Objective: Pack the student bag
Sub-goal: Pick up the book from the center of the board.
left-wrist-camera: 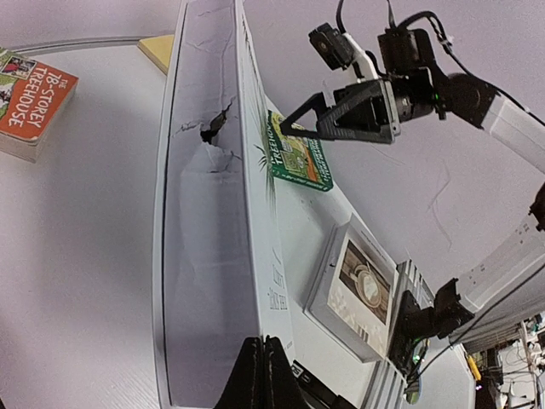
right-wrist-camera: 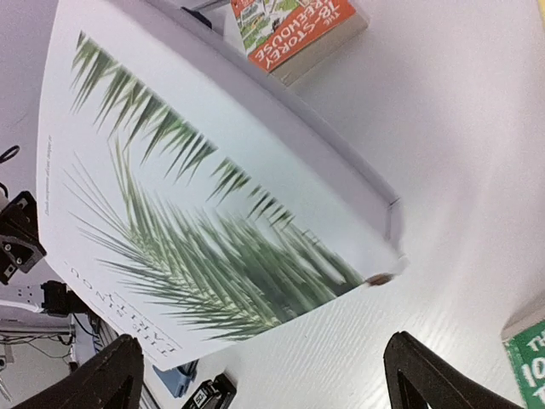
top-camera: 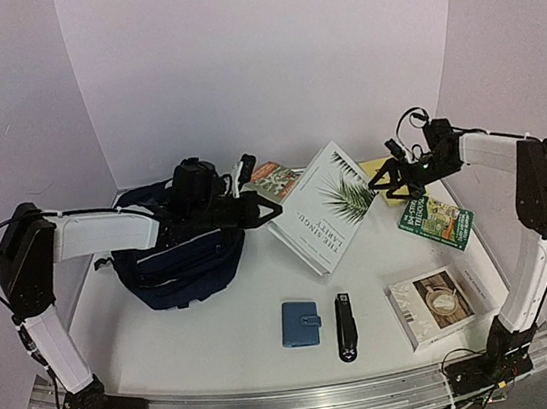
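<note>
The student bag [top-camera: 165, 264] sits at the left rear of the desk [top-camera: 221, 342], slumped under the left arm. The arm hides the bag's mouth, so I cannot tell how wide it gapes.

That is the first risk. A broad, stiff book pushed at a soft opening may catch on the rim and shove the bag along instead of going in.

Just right of the bag, the left tool [top-camera: 252, 210] is fully closed on the near left corner of the large white book [top-camera: 326, 208] with the palm-leaf cover. Its wrist view shows the fingers meeting on a thin edge, with the book tipped up so its torn side shows.

So slight a pinch at one corner of a heavy book looks precarious. The book could pivot, slip free or tear further as it is carried. If it swings, its far edge could sweep the orange paperback [top-camera: 272, 178] lying just behind it.

Further right, the right tool [top-camera: 394, 180] has its jaws spread as wide as they go and holds nothing. It hovers just off the book's right corner, with the corner ahead of the fingers rather than between them. I see no contact. If the book swings right it would strike those fingers, or it could drop onto the green paperback [top-camera: 435, 222] just beyond.
</note>
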Action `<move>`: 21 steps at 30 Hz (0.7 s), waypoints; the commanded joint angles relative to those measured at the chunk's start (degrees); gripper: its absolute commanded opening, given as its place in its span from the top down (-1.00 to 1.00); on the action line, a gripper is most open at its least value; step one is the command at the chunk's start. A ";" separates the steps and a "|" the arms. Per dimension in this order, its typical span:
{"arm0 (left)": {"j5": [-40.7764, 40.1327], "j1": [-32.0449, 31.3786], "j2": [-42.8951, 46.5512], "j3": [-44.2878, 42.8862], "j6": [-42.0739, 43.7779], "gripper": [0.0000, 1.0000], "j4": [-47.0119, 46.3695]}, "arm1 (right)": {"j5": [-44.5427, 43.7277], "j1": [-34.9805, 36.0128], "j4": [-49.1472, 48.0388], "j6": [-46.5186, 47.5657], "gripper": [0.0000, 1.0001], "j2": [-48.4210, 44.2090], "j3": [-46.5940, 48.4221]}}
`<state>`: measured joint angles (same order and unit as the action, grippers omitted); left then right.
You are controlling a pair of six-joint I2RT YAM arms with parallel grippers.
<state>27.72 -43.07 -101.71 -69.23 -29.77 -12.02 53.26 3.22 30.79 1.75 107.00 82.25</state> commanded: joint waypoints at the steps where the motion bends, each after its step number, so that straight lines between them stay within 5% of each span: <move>1: 4.38 0.30 7.47 2.50 4.28 1.00 2.24 | 4.07 0.17 15.14 18.62 -0.97 -3.95 5.35; 6: 9.68 0.44 9.38 3.32 6.11 0.99 4.02 | 9.52 0.37 19.73 27.01 -0.96 -3.58 6.85; 15: 20.08 0.44 13.01 4.87 7.37 0.99 3.35 | 12.28 2.40 42.30 46.05 -0.96 3.15 14.00; 21: 23.18 0.44 14.27 4.86 7.94 1.00 5.36 | 9.70 2.40 45.55 49.83 -0.97 3.61 14.43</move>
<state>46.01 -42.94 -91.48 -63.94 -23.70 -5.40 63.62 5.63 69.77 45.50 110.50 94.87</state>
